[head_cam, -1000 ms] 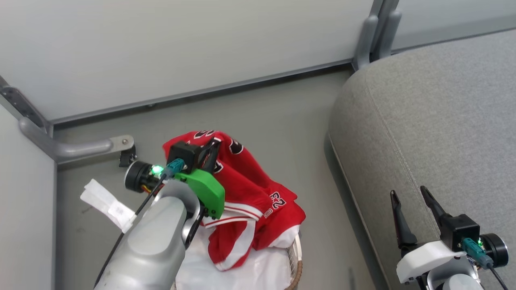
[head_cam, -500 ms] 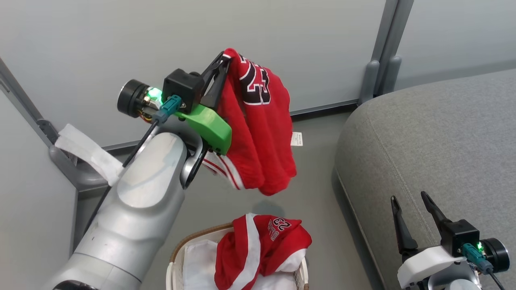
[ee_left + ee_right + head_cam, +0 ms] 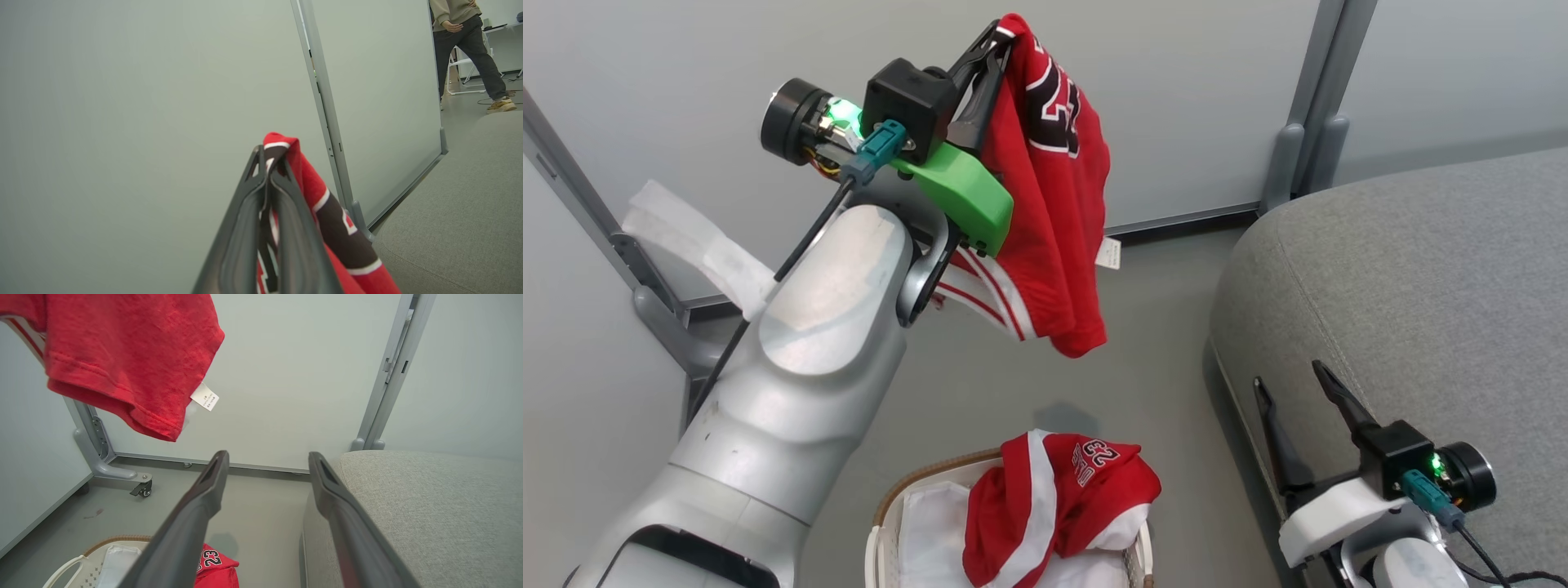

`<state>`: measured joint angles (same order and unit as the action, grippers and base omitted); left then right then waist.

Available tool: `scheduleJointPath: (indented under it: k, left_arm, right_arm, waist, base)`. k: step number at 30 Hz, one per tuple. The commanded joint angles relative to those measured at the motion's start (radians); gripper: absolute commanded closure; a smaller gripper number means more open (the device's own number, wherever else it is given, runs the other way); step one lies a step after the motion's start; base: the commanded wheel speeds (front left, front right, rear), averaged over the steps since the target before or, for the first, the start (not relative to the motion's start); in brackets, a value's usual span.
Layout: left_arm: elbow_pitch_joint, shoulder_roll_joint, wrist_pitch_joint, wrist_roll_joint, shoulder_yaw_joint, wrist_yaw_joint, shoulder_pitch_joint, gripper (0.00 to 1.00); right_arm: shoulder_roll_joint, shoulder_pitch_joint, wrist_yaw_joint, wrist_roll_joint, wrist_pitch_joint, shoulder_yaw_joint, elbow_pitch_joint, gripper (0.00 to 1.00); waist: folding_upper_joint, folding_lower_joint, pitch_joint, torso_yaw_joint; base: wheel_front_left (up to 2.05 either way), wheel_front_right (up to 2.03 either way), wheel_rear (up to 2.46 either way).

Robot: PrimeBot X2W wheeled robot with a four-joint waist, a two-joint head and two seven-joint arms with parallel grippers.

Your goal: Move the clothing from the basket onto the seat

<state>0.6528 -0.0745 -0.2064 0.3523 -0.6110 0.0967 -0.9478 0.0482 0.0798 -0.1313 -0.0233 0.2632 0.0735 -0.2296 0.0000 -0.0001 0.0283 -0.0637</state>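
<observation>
Left gripper (image 3: 998, 34) is raised high in front of the partition wall (image 3: 727, 82), with its fingers pressed together on the top edge of one red garment (image 3: 1062, 204). The black "23" is seen just below the pinch. The garment is hung free above the floor (image 3: 1160, 327), well apart from the seat (image 3: 1421, 286), and a white care label (image 3: 1108, 253) is visible at its side. The second garment (image 3: 1054, 506) is crumpled in the basket (image 3: 915, 483) on the white liner (image 3: 923, 531). The basket is set on the floor near the seat's rounded edge. Right gripper (image 3: 1290, 377) is held low at the seat's left edge, fingers spread wide, nothing gripped. A person (image 3: 466, 41) is seen beyond the partition.
</observation>
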Motion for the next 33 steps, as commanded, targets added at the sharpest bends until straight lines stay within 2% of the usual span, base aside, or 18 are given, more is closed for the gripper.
scheduleJointPath:
  k: [1,8,18,27,33]
  left_arm:
    - [-0.002,0.005,0.002,-0.003,-0.005,-0.002,-0.023,1.00]
    - [-0.020,0.019,0.018,0.025,-0.052,0.001,-0.059,1.00]
    - [-0.062,0.024,0.031,0.118,-0.157,-0.031,-0.097,1.00]
    - [-0.091,0.024,0.020,0.192,-0.252,-0.074,-0.126,1.00]
    - [-0.089,0.023,0.004,0.233,-0.296,-0.094,-0.123,1.00]
  right_arm:
    - [0.004,0.016,0.001,0.003,0.002,0.016,0.000,0.00]
    - [0.004,0.094,0.001,0.029,0.002,0.111,-0.047,0.00]
    - [0.005,0.221,0.001,0.003,0.002,0.269,-0.148,0.00]
    - [0.004,0.268,0.001,-0.011,0.002,0.312,-0.163,0.00]
    - [0.004,0.300,0.001,-0.003,0.002,0.287,-0.134,0.00]
  waist:
    - [0.0000,0.0001,-0.001,0.002]
    - [0.0000,0.0001,-0.003,0.017]
    - [0.0000,0.0001,-0.001,0.056]
    - [0.0000,0.0001,0.001,0.083]
    - [0.0000,0.0001,0.003,0.085]
  base:
    - [0.00,0.00,0.00]
    - [0.00,0.00,0.00]
    - [0.00,0.00,0.00]
    - [0.00,0.00,0.00]
    - [0.00,0.00,0.00]
